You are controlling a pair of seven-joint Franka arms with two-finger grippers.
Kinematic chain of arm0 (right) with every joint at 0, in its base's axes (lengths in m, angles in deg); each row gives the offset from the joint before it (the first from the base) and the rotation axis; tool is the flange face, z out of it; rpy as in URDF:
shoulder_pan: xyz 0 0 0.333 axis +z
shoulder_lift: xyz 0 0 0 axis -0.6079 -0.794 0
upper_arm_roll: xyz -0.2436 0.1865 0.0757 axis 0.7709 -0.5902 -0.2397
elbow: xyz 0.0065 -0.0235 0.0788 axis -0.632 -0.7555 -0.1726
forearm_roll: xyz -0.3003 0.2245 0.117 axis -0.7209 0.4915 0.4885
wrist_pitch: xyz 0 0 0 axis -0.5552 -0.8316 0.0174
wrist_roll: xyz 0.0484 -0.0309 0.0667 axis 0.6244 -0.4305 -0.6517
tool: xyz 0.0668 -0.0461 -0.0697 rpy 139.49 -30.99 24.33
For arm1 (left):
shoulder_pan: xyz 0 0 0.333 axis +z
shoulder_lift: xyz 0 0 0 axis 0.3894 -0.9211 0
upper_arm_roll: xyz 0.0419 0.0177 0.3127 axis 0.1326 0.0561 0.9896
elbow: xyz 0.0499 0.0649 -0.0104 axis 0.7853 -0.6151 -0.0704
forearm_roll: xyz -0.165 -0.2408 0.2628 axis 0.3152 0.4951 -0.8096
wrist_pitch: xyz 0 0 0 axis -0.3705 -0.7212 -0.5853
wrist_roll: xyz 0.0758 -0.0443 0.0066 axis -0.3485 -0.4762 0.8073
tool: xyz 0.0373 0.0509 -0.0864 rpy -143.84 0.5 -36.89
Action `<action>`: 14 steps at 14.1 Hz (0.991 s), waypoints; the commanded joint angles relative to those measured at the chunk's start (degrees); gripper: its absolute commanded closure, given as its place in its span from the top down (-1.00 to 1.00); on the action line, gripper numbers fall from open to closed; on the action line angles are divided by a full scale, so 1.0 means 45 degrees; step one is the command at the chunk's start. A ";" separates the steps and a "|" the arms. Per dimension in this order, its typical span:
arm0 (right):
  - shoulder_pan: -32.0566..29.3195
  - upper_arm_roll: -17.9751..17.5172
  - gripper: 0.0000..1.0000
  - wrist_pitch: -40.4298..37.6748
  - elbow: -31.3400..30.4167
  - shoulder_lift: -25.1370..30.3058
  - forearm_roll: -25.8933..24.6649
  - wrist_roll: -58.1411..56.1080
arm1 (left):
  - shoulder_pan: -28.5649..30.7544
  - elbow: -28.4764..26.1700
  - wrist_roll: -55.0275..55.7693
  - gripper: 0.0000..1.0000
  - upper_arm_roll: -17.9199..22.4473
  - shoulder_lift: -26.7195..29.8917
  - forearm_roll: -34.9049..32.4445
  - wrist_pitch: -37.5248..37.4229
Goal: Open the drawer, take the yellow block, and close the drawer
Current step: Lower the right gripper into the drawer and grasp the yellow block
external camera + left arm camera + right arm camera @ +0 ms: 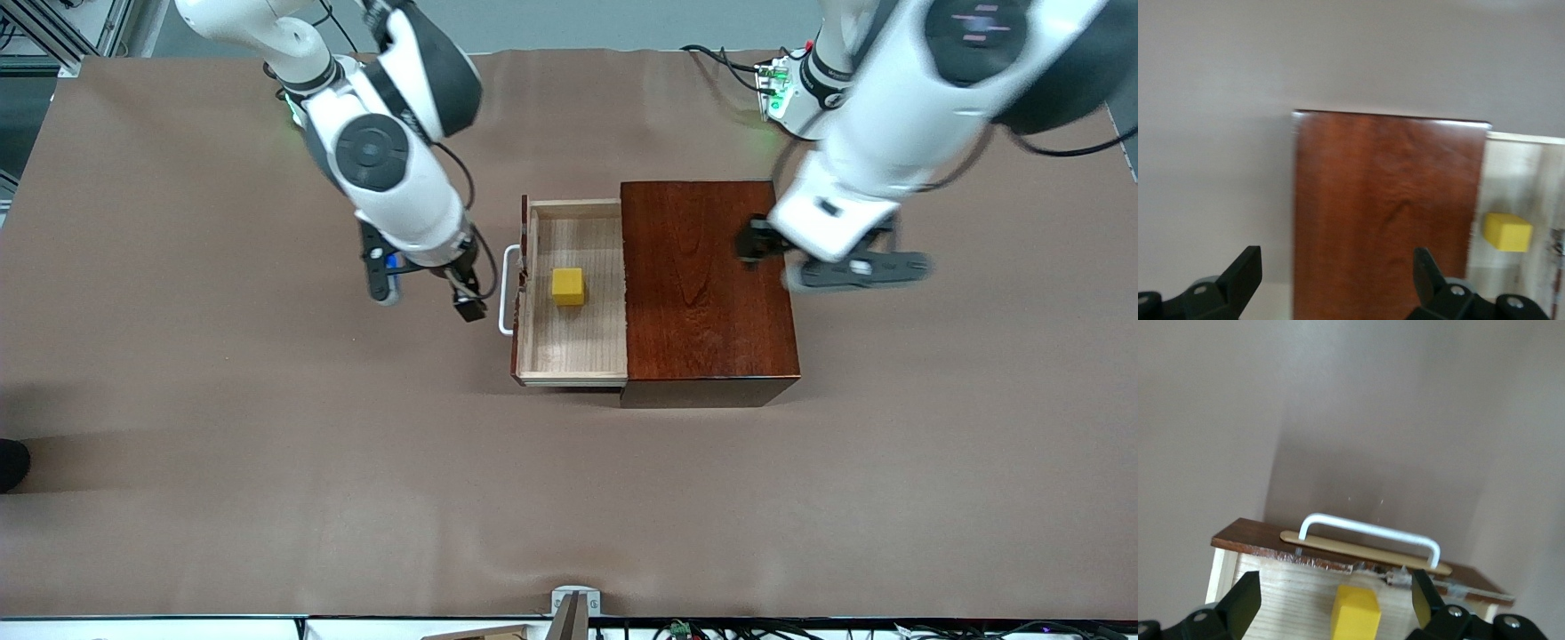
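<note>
The drawer (pixel 578 347) stands pulled out of the dark reddish-brown wooden box (pixel 702 284), toward the right arm's end of the table. Its white bar handle (pixel 507 302) faces that end. The yellow block (pixel 568 286) sits on the pale drawer floor. My right gripper (pixel 427 298) hangs open over the drawer's handle end. In the right wrist view the yellow block (pixel 1355 613) shows between the open fingers of the right gripper (pixel 1333 600), with the handle (pixel 1368 532) past it. My left gripper (pixel 805 258) is open over the box top; the left gripper (pixel 1336 273) holds nothing above the box (pixel 1385 213).
A brown cover spreads over the whole table (pixel 267 444). A green-lit unit with cables (pixel 775 89) sits by the left arm's base. A small metal bracket (pixel 574 604) stands at the table edge nearest the front camera. A dark object (pixel 11 464) pokes in at the right arm's end.
</note>
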 commanded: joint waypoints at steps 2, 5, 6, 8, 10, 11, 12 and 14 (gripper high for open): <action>0.0862 0.0128 1.00 0.0074 0.1113 -0.1328 -0.0028 0.2297 | 0.2001 -0.0649 -0.2788 1.00 -0.0189 0.0778 0.0027 -0.0188; 0.1507 0.0108 1.00 0.1050 0.1094 -0.1759 -0.0028 0.3198 | 0.2943 -0.0630 -0.5079 1.00 0.0277 0.0933 0.0046 -0.0442; 0.1663 0.0127 1.00 0.1130 0.1094 -0.1876 -0.0047 0.3413 | 0.2886 -0.0649 -0.5567 1.00 0.0744 0.1070 0.0046 -0.0481; 0.1918 0.0128 1.00 0.1344 0.1036 -0.2033 -0.0048 0.3998 | 0.2827 -0.0668 -0.5962 1.00 0.1157 0.1265 0.0027 -0.0579; 0.2055 0.0128 1.00 0.1442 0.1016 -0.2150 -0.0048 0.4312 | 0.2808 -0.0669 -0.5963 1.00 0.1178 0.1383 0.0046 -0.0637; 0.2075 0.0128 1.00 0.1559 0.1016 -0.2228 -0.0028 0.4333 | 0.2788 -0.0669 -0.5963 1.00 0.1159 0.1403 0.0046 -0.0638; 0.2075 0.0128 1.00 0.1657 0.0997 -0.2306 -0.0028 0.4410 | 0.2788 -0.0669 -0.5963 1.00 0.1159 0.1519 0.0046 -0.0657; 0.2172 0.0128 1.00 0.1930 0.0996 -0.2502 -0.0028 0.4567 | 0.2846 -0.0630 -0.5943 1.00 0.1139 0.1559 0.0046 -0.0657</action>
